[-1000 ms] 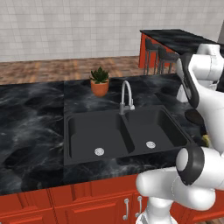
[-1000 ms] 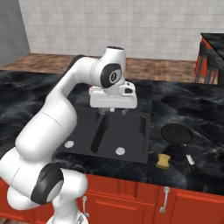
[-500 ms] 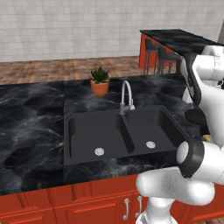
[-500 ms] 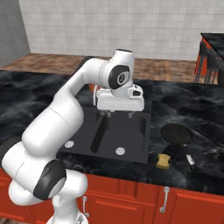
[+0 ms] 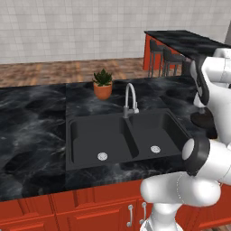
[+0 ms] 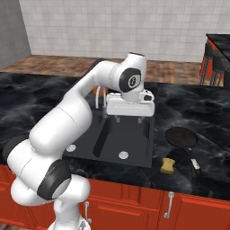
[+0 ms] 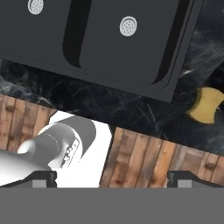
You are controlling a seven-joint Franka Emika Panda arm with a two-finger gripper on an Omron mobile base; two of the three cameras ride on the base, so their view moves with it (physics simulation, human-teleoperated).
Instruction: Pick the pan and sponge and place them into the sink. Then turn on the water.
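White Franka arm (image 6: 67, 121), glossy rounded segments w/ dark grey/black joint caps. Round black disc at wrist joint (image 6: 131, 81) carries small white mark, too small to read. Boxy white hand (image 6: 129, 108) below it, two short dark fingers (image 6: 117, 119) underneath. Base elbow (image 5: 198, 155) has black band betw. white shells. In hand view, finger tips (image 7: 43, 178) dark, blocky.
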